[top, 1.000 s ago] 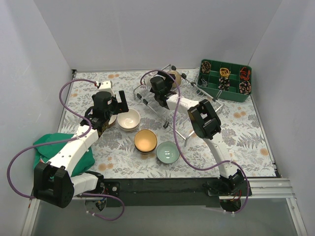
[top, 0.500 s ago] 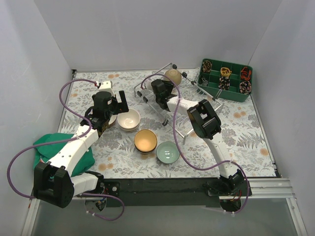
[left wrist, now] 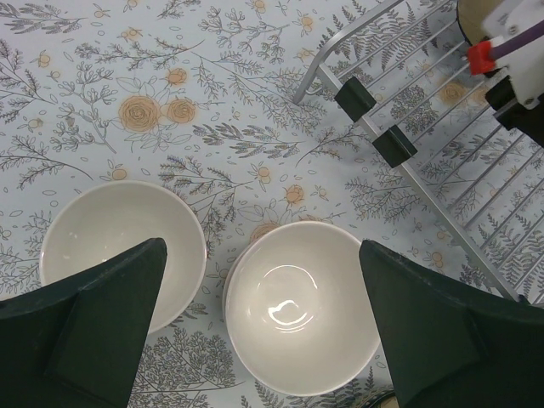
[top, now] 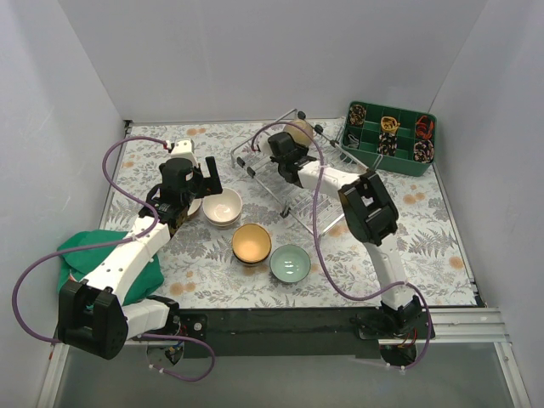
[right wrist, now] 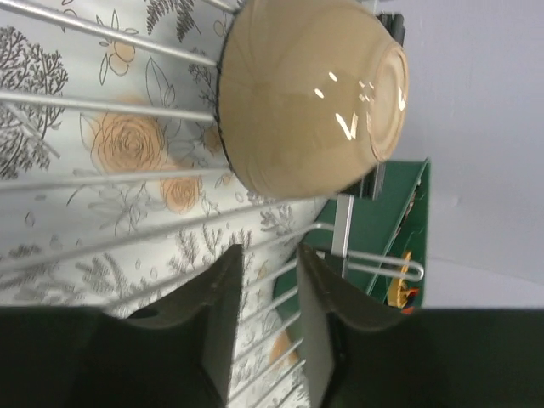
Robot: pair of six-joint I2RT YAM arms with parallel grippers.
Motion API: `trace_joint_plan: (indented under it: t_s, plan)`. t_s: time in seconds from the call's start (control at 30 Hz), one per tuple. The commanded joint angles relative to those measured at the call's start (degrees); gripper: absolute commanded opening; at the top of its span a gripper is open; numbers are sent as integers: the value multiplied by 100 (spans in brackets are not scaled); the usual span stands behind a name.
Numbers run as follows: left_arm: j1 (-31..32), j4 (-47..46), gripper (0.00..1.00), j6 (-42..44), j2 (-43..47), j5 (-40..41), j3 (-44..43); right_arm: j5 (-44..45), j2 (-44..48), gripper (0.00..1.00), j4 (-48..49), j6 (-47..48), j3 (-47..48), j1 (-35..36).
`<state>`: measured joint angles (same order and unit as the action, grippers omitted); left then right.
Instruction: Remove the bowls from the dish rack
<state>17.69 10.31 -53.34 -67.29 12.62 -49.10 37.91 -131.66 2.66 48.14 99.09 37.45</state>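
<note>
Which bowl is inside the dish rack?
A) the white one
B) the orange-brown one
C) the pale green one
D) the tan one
D: the tan bowl lies on the wires of the dish rack; the pale green bowl and the white bowls stand outside it.

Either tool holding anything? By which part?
Nothing held. Left tool hangs open above the cream bowls; right tool, jaws narrow but empty, sits short of the upturned tan bowl on the dish rack.

I see one bowl (right wrist: pixel 310 93) at the far end of the dish rack (top: pixel 297 200), with the compartmented tray (top: pixel 389 161) to the rack's right. More bowls (top: pixel 223 206) sit on the tabletop (top: pixel 425 246), left of the rack and before it.
</note>
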Motion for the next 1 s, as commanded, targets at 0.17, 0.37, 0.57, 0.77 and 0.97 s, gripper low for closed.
trace_joint_plan:
  t_s: [0.17,0.37,0.57,0.77,0.97]
  plan:
    - [-38,7,98,70,75,-49,15,-907,1616,62,-1888,-2192,-390,-89]
    - [-38,7,98,70,84,-128,6,-1697,2556,69,-2506,-3591,-1303,-168]
    - [-38,15,98,70,75,-172,6,-2269,3601,71,-2726,-4496,-2426,-177]
    - [-38,15,98,78,49,-190,-3,-2551,4532,72,-2788,-5051,-3465,-186]
    - [-38,24,98,70,23,-208,6,-2596,5245,72,-3007,-5403,-4318,-221]
